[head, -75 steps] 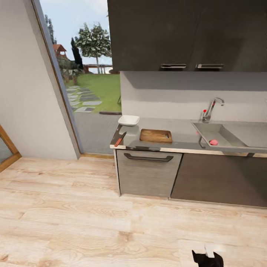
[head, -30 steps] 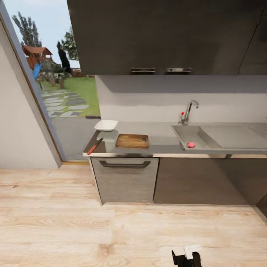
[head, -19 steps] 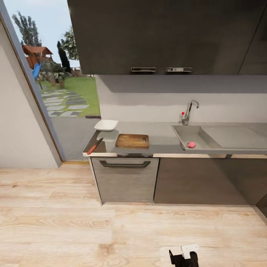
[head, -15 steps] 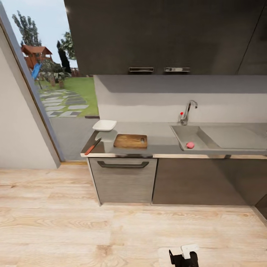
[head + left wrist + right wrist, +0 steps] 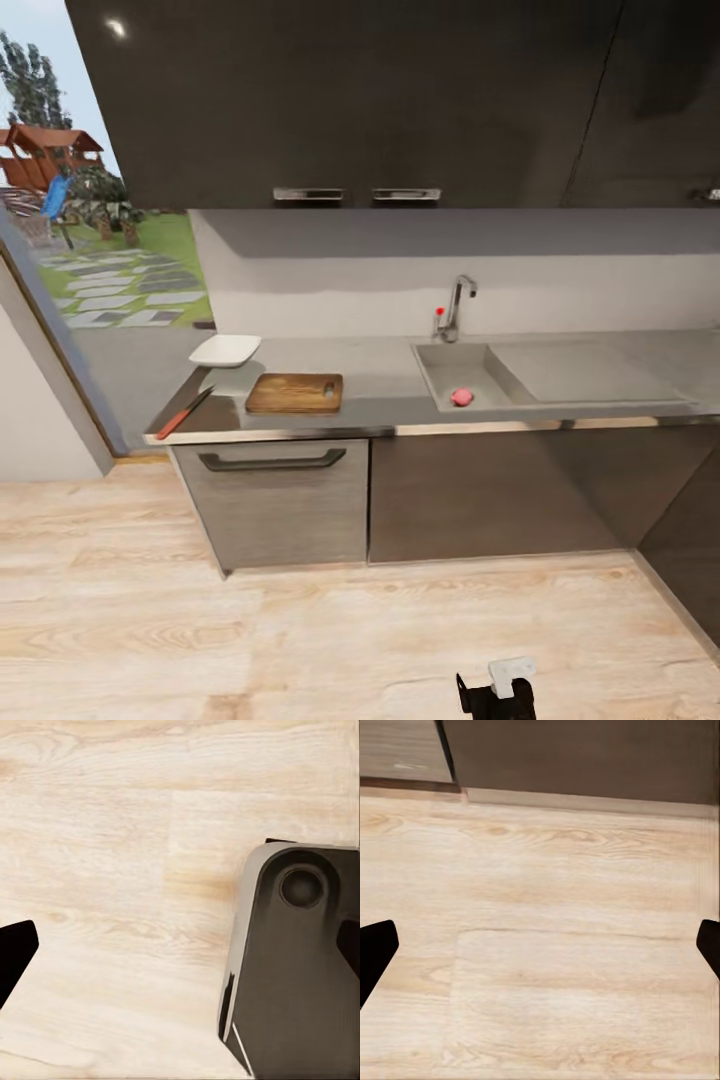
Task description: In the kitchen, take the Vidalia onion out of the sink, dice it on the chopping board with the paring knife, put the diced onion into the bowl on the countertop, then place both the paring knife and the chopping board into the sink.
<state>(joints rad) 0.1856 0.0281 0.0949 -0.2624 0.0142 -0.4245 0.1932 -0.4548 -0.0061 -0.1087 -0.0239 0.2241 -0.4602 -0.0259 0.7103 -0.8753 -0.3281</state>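
Observation:
The Vidalia onion (image 5: pixel 461 397), a small pinkish-red ball, lies in the sink (image 5: pixel 440 372) below the tap (image 5: pixel 455 308). Left of the sink, on the countertop (image 5: pixel 380 385), lies the wooden chopping board (image 5: pixel 295 393). The white bowl (image 5: pixel 225 350) stands behind the board's left end. Near the counter's left front corner rests the red-handled paring knife (image 5: pixel 185 412). In the left wrist view my left gripper (image 5: pixel 180 952) is open over bare floor. My right gripper (image 5: pixel 540 949) is also open, over floor near the cabinet base. Both are far from the counter.
Dark wall cabinets (image 5: pixel 350 100) hang above the counter, with a drawer handle (image 5: pixel 270 461) below it. A glass door (image 5: pixel 90 260) opens onto a garden at the left. Wood floor (image 5: pixel 300 630) lies between me and the cabinets. My base (image 5: pixel 292 967) shows by the left gripper.
The whole head picture has shifted: the counter and sink now sit further left and more of the drainboard shows, so the camera has moved. The things on the counter lie as before.

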